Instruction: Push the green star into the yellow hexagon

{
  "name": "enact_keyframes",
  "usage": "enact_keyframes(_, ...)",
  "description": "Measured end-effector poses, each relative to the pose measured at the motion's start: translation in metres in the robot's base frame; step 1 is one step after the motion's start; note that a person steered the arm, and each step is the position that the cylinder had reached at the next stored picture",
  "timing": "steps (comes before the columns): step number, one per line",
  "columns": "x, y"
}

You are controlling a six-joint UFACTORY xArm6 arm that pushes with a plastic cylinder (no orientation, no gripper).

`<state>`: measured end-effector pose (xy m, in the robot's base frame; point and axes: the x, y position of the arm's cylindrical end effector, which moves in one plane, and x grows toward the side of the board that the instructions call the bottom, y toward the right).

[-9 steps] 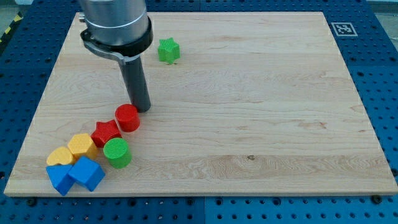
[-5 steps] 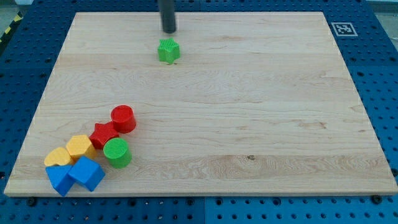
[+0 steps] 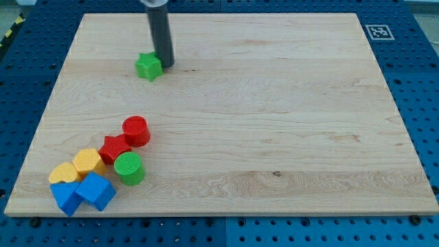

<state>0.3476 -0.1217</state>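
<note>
So there's no pincer here to be open or holding anything, just a rod, and my tip (image 3: 166, 64) sits right against the green star (image 3: 148, 66), on the star's right side in the view. Star is up near the table's (image 3: 288, 123) top-left area. The yellow hexagon (image 3: 90, 162) is well below the star and a bit to the left, tucked among the red star (image 3: 116, 146), yellow heart (image 3: 64, 173) and blue blocks. My guess: the tip needs to get above the star to shove it downward.

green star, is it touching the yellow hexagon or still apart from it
Apart. The green star sits near the view's top, my tip at its right; the yellow hexagon lies far below.
</note>
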Motion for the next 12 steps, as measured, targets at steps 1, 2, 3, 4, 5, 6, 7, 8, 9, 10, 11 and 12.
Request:
enact_keyframes(1,0.001,-0.016)
enact_keyframes(2,0.001,-0.018)
enact_keyframes(3,0.001,-0.026)
enact_keyframes(4,0.003,-0.056)
enact_keyframes(5,0.021,-0.078)
enact_keyframes(6,0.058,-0.087)
enact_keyframes(7,0.084,-0.092)
enact_keyframes(8,0.099,-0.105)
enact_keyframes(9,0.099,-0.123)
enact_keyframes(10,0.101,-0.131)
enact_keyframes(11,0.131,-0.124)
enact_keyframes(12,0.158,-0.101)
